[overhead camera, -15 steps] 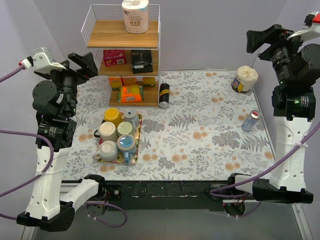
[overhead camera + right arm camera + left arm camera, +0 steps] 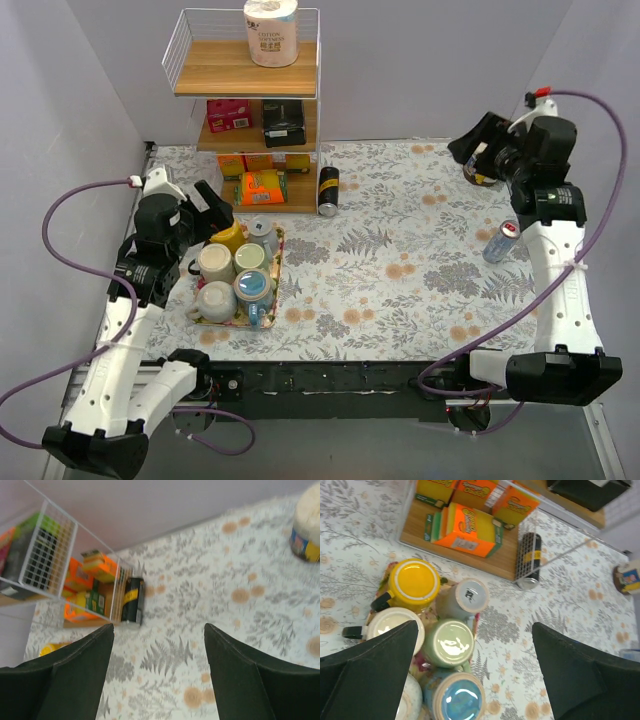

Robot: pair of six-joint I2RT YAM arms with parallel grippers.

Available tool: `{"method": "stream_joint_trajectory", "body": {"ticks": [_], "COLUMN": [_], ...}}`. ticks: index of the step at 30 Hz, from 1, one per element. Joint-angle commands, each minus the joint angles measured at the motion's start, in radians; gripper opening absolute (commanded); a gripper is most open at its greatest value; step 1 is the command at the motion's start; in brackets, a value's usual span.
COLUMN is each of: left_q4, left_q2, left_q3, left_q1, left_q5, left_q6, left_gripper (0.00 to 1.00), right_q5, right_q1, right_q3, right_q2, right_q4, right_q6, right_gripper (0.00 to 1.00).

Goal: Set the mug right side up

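Left end effector point(image 2: 475, 627) open, empty; upturned yellow glazed ceramic mug point(image 2: 413, 582) below it, slightly ahead-left. Right end effector point(image 2: 159, 627) open, empty.

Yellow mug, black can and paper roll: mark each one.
Yellow mug point(image 2: 413, 580): left wrist view, its round top face.
Black can point(image 2: 529, 559): left wrist view, its side.
Paper roll point(image 2: 271, 38): top external view, its wrapper label.

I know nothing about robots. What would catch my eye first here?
A tight cluster of colourful mugs on a tray at the left, the yellow mug and its neighbours bottom-up, with the left claw open above them. Behind stands a wire shelf rack, a toilet roll on its top shelf.
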Motion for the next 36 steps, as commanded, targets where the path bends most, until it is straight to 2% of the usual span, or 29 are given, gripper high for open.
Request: {"method": "stream_joint_trajectory", "body": {"ticks": [1,6,11,15,16,20,22,31,36], "left_q4": [-0.090,-0.184,-0.221,-0.357,-0.373,-0.431,-0.442,-0.434,-0.423], "left_q2": [-0.062,-0.039,-0.020,0.027,0.020,-0.098,-0.150,-0.213,-0.230], "left_q3": [0.030,0.036,0.001,0.025,0.032,-0.005,-0.072,-0.157,-0.243], "left_q1": [0.004,-0.002,-0.005,-0.005,-0.006,-0.017,-0.020,-0.020,-0.020], "left_q5": [0.146,0.298,0.264,0.298,0.386,0.426,0.477,0.413,0.378], "left_q6": [-0.022,0.052,0.003,-0.051,-0.037,-0.055,-0.074,-0.146,-0.167], "left_gripper": [0.98,0.98,0.98,0.98,0.98,0.98,0.98,0.98,0.91], "right_q5": [-0.027,0.031,0.052,0.063,0.065,0.078,0.082,0.100,0.115], "right_q1": [0.066,0.131,0.149,0.158,0.158,0.175,0.186,0.197,0.195], "right_q3": [-0.116,-0.196,-0.200,-0.180,-0.167,-0.165,-0.185,-0.231,-0.254], "right_q2": [-0.068,-0.082,-0.072,-0.038,-0.032,-0.022,-0.030,-0.041,-0.050], "right_q4": [-0.023,-0.056,-0.074,-0.092,-0.098,-0.100,-0.085,-0.091,-0.088], "right_q6": [0.023,0.040,0.042,0.045,0.043,0.045,0.054,0.065,0.080], "right_gripper": [0.78,0.78,0.78,0.78,0.78,0.78,0.78,0.78,0.78]}}
